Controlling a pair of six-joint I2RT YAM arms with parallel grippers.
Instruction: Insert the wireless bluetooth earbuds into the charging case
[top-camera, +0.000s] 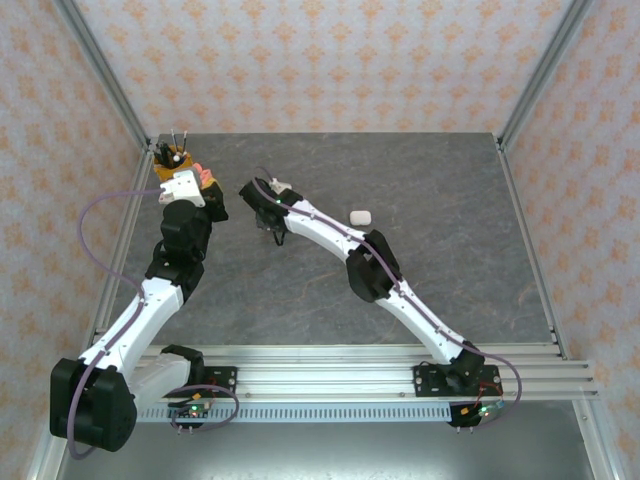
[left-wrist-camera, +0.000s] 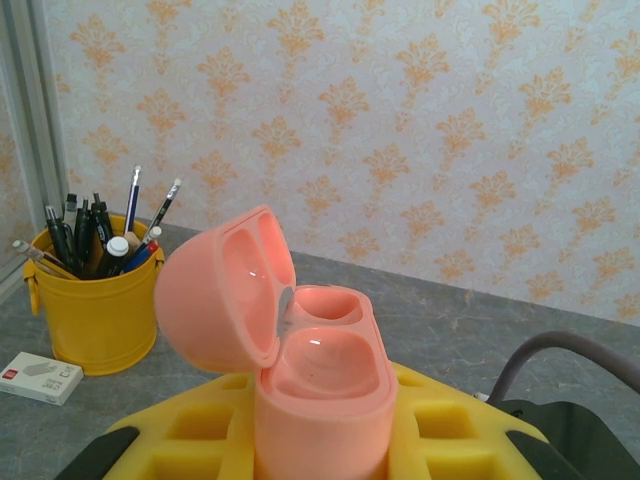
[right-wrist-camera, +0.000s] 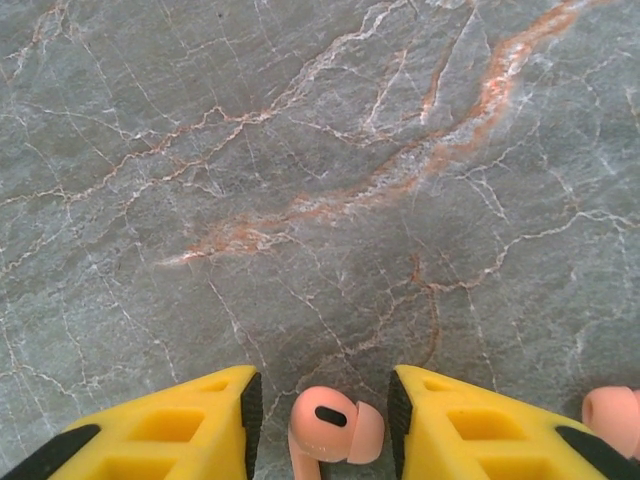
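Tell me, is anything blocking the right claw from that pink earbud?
Nothing visible does. The pink earbud lies between the open fingers of the right gripper, bare table around it. A second earbud sits outside, to one side.

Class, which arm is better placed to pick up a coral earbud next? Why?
Right: the open right tool straddles a coral earbud on the table; the left tool holds the pink case.
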